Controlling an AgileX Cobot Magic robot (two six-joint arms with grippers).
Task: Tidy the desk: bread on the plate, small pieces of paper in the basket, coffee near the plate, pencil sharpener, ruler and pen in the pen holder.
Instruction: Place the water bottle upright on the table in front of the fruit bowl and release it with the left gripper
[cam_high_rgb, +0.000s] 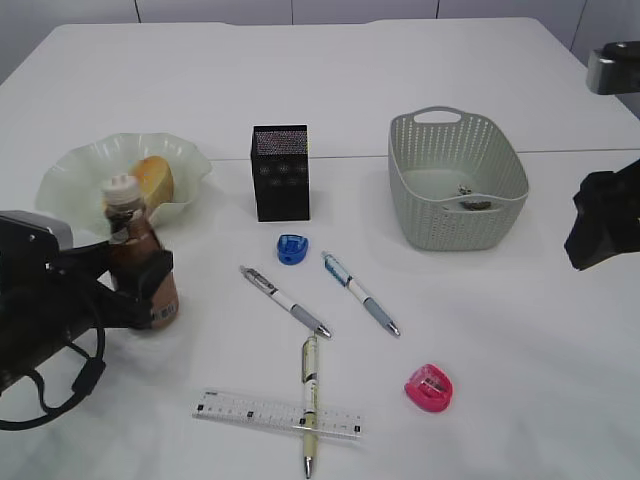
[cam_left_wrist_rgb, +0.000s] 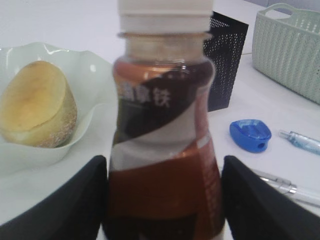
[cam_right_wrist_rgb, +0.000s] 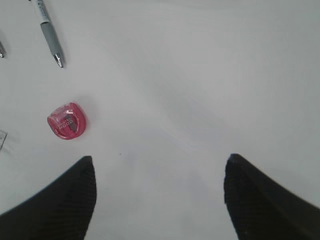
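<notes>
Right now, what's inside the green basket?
The basket holds a small dark crumpled bit lying on its floor near the front wall, probably paper scraps. The front wall covers the nearest strip of floor, so anything lying there can't be seen.

The exterior view looks down at a slant across the white table (cam_high_rgb: 480, 80) from its near edge. The left wrist view sits low and very close to the coffee bottle (cam_left_wrist_rgb: 162, 150), facing the far side. The right wrist view looks steeply down; both wrist views share sharpeners and pens with the exterior.
</notes>
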